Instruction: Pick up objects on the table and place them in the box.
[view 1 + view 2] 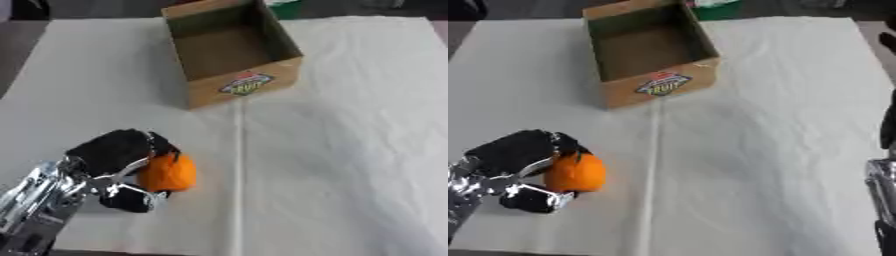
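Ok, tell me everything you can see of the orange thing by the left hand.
The orange object is round, bright orange and matte, like a fruit or soft ball; which one cannot be told. It sits low on the white cloth, near the left front of the table and well short of the cardboard box. The left hand is curled round its left side, black fingers over and under it. Whether it rests on the cloth or is lifted cannot be told.
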You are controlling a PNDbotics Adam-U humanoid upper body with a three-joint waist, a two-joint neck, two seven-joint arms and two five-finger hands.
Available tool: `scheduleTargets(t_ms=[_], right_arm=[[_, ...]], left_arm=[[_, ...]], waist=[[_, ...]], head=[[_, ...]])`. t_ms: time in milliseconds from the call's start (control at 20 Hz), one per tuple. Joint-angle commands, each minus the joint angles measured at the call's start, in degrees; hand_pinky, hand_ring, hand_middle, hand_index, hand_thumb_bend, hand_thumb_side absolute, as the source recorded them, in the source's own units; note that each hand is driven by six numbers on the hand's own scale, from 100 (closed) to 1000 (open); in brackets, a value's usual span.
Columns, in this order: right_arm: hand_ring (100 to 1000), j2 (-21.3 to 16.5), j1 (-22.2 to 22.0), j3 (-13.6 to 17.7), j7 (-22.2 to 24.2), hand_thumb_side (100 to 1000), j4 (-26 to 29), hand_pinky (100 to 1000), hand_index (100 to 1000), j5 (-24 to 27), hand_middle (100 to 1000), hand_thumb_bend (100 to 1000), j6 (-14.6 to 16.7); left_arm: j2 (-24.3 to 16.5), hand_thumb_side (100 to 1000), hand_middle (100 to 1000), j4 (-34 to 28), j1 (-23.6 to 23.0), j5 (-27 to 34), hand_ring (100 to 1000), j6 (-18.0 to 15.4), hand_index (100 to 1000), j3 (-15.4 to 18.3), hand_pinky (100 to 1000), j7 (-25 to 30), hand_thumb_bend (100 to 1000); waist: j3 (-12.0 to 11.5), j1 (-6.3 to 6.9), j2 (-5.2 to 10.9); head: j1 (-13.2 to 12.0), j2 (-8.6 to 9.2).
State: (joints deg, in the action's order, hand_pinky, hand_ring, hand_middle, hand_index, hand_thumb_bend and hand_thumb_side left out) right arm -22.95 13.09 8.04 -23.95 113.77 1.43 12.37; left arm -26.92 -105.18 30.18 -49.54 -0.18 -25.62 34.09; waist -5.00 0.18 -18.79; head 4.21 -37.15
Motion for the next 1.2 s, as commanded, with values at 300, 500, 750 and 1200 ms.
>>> scheduleTargets(t_ms=[300,500,750,1200], right_arm=[[810,-0.9,0.3,0.3,0.0,1000,0.8,805,801,0.1,674,100,0.2],[809,-1.1,0.3,0.4,0.0,1000,0.8,805,801,0.1,674,100,0.3],[808,-1.6,0.4,0.5,-0.2,1000,0.8,803,802,0.1,674,100,0.6],[807,-2.1,0.9,0.4,-0.2,1000,0.8,803,802,0.3,675,100,1.0]], left_arm=[[-2.2,298,574,-3.9,0.7,2.5,505,2.2,806,2.0,357,-0.2,100],[-2.7,296,576,-5.6,1.9,2.9,509,2.8,803,3.6,357,-0.7,100],[-3.2,293,584,-6.7,5.6,1.4,512,3.2,808,6.0,358,-2.1,100],[0.8,298,593,-2.6,17.2,-4.8,516,4.4,810,9.9,362,-7.2,100]], waist=[[0.0,-0.02,0.98],[-0.1,0.06,1.08],[0.2,0.16,1.14],[1.7,0.53,0.89]], head=[[0.2,0.47],[0.4,0.18],[0.6,0.13],[-0.1,1.53]])
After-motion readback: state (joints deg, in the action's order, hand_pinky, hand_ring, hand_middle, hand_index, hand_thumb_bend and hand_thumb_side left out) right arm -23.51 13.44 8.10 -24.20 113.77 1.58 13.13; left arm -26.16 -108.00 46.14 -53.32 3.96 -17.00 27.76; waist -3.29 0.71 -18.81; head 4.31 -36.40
